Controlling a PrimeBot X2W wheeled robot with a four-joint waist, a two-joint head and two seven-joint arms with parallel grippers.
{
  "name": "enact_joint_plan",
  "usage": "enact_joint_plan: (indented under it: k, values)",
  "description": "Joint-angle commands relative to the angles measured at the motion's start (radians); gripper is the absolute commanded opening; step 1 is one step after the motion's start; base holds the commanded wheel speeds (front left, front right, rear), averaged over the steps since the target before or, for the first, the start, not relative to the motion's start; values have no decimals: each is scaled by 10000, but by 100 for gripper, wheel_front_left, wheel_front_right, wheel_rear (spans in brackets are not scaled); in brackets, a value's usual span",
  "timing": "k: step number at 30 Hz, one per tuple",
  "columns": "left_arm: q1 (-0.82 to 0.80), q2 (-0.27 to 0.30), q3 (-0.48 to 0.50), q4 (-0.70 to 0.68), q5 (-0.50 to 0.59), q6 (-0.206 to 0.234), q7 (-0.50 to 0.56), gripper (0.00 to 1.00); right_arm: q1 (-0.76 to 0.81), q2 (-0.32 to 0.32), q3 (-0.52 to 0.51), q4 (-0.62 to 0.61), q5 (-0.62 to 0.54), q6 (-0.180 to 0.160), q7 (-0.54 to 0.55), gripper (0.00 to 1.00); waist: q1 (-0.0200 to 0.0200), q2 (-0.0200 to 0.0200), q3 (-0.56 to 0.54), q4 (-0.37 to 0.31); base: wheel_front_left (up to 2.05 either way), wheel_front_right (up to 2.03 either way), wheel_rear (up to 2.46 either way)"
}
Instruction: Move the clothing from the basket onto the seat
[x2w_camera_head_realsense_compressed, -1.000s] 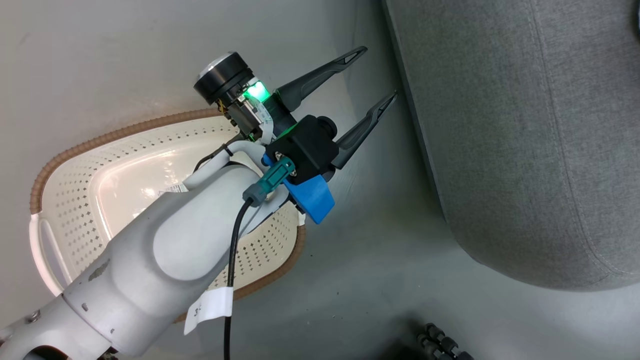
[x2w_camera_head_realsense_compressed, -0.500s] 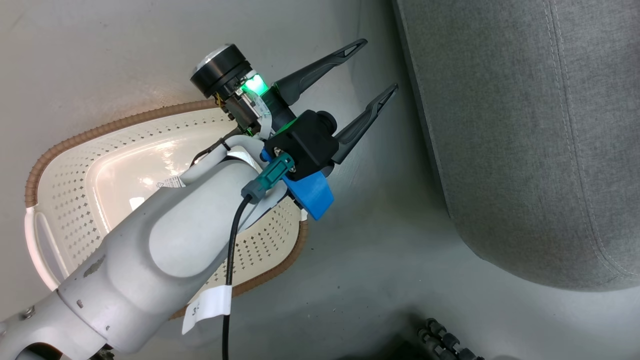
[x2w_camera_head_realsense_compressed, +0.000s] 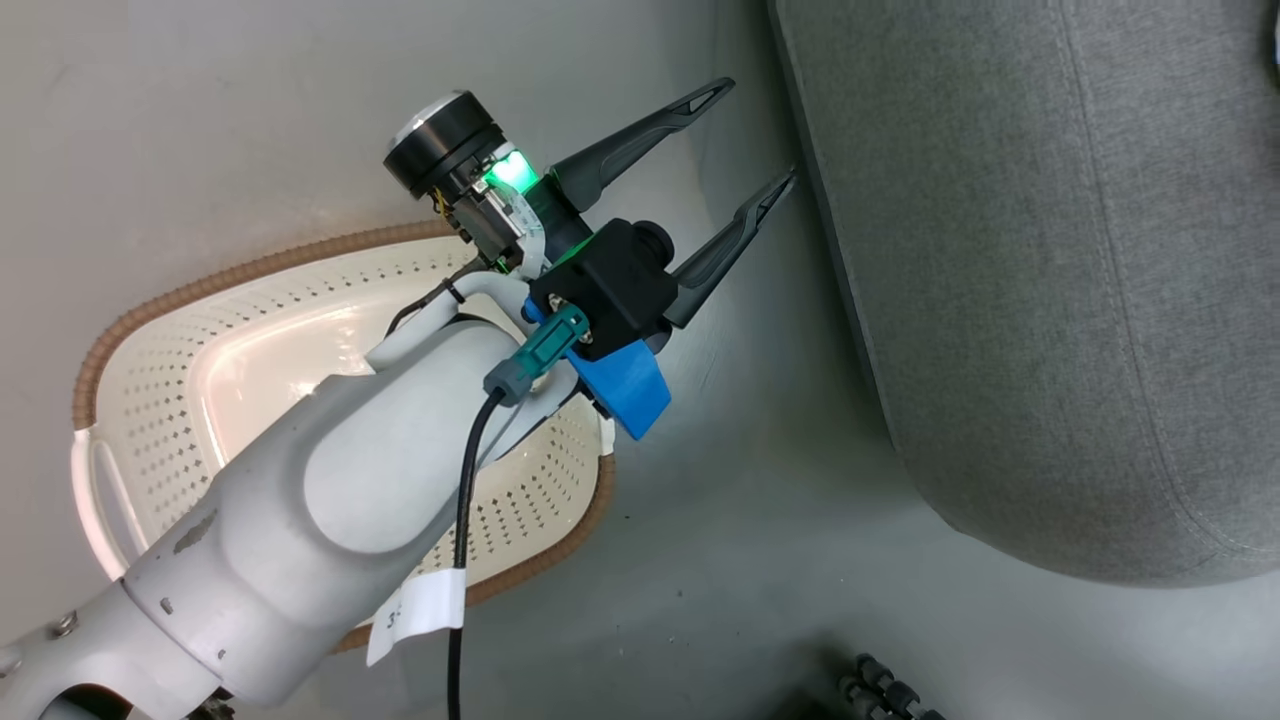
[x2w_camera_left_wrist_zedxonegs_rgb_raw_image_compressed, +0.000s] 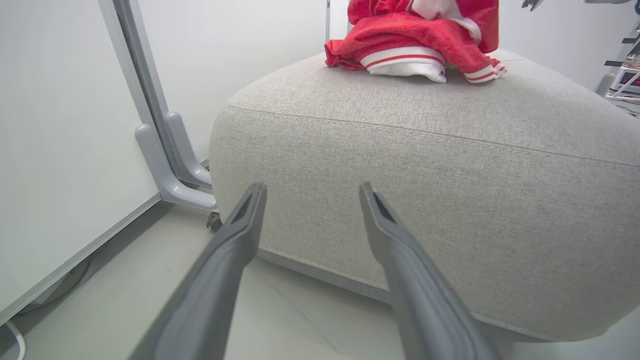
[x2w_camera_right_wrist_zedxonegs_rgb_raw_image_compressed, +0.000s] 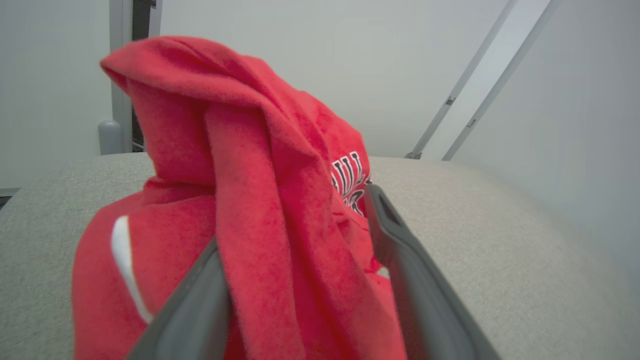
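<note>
- Left pincer (x2w_camera_head_realsense_compressed: 757, 132) is wide open with nothing in it. It hangs over the floor (x2w_camera_head_realsense_compressed: 750, 560) in the gap between the basket (x2w_camera_head_realsense_compressed: 250, 262) and the seat (x2w_camera_head_realsense_compressed: 1050, 300), and 1 fingertip is right up against the seat's edge.
- From the left wrist cam, its 2 fingers point at the seat's rounded side, about midway up.
- The basket sits on the floor and the pale left forearm (x2w_camera_head_realsense_compressed: 330, 490) crosses over it. A black cable (x2w_camera_head_realsense_compressed: 462, 520) runs along that arm and a green light (x2w_camera_head_realsense_compressed: 513, 176) glows at the wrist.
- The clothing (x2w_camera_left_wrist_zedxonegs_rgb_raw_image_compressed: 400, 35) is up on top of the seat, a red heap with white striped trim, back from the near edge.
- Right pincer (x2w_camera_right_wrist_zedxonegs_rgb_raw_image_compressed: 295, 220) is at that heap. Its fingers are spread wide and a thick fold of red cloth stands bunched between them, flopped over 1 finger's tip. At that spread it looks like it isn't clamping.
- You can see white lettering on the cloth just by the other finger.
- A grey metal frame leg (x2w_camera_left_wrist_zedxonegs_rgb_raw_image_compressed: 165, 165) stands on the floor beside the seat, against a white wall panel (x2w_camera_left_wrist_zedxonegs_rgb_raw_image_compressed: 60, 125).
</note>
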Motion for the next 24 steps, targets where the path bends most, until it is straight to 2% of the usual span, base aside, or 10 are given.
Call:
enact_joint_plan:
  k: [1,13,24]
  values:
    - [64,-30,7,31,-45,84,-75,100,353,122,56,-227,-100,1,-5,100,0,0,-250,48,0,0,0]
    - [698,-221,392,171,-327,348,-232,100,1968,572,431,-1881,-346,1,-5,100,0,0,-1593,239,0,0,0]
    - [2166,-229,2392,-826,-291,914,-235,100,2967,821,1435,-3254,-493,1,-4,100,0,0,-3177,1046,0,0,0]
